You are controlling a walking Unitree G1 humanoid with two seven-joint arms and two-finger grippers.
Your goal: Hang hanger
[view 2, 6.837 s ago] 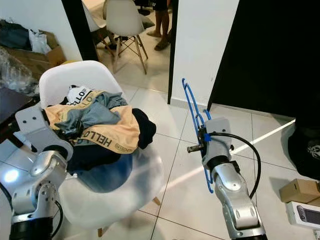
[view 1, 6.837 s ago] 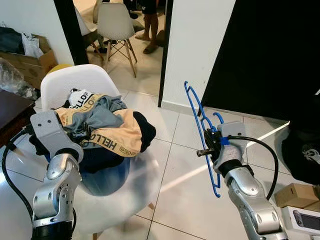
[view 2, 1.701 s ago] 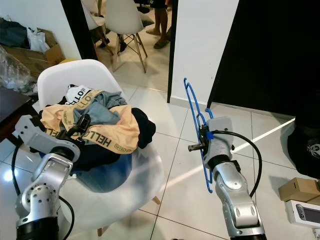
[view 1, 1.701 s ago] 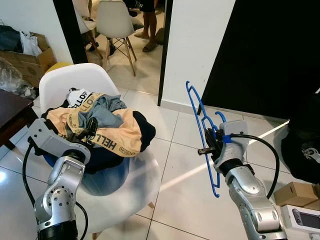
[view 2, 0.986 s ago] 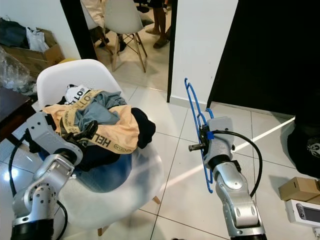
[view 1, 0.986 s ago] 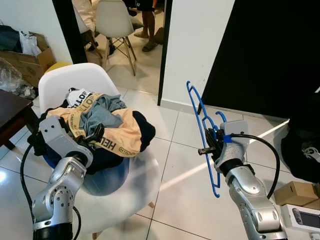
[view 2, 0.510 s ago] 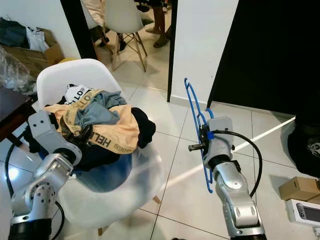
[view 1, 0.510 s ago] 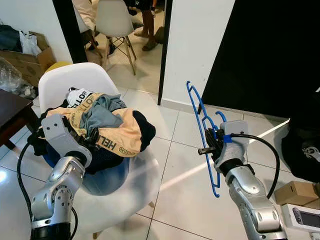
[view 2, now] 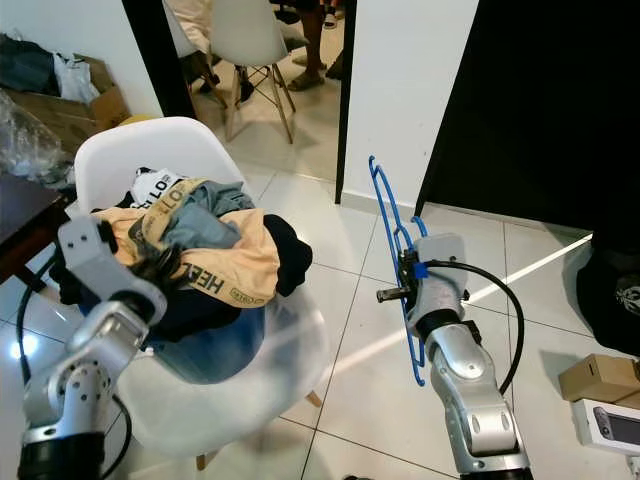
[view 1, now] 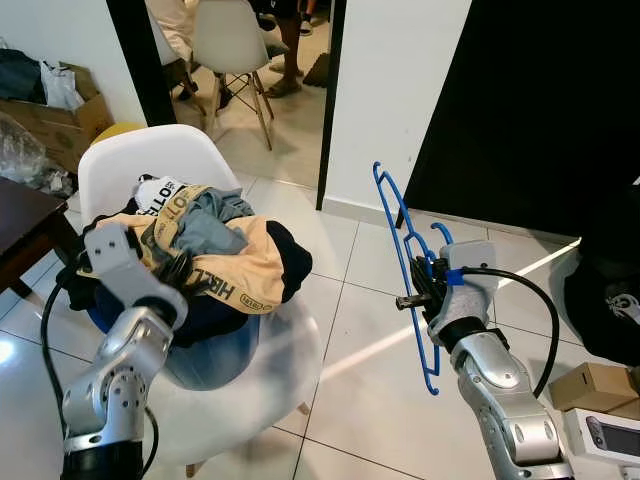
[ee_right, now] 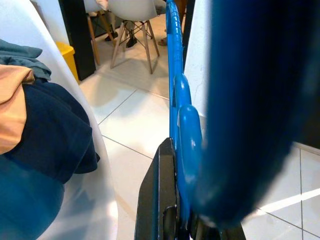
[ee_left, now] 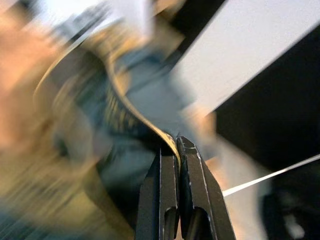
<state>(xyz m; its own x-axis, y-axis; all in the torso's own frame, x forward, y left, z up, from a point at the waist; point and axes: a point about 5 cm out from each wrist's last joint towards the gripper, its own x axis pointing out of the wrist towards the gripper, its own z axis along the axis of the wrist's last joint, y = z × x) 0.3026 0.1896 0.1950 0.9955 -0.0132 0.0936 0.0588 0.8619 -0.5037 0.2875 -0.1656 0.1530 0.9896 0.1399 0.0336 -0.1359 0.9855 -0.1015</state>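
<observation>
On the white chair (view 1: 140, 160), you're watching the clothes pile (view 1: 215, 255) lifting slightly | left gripper (ee_left: 176, 145) is now pinching a tan garment edge | right gripper (view 1: 424, 291), beside the chair, is still clamping the blue hanger (view 1: 405, 265), not yet hung.

Clothes pile (ee_left: 100, 110) motion-blurred; person (view 1: 285, 30) cut off at frame top.

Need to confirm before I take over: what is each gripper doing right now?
Left gripper: shut on the yellow waistband of the grey-blue garment on the white chair.
Right gripper: shut on the blue hanger, held upright.
</observation>
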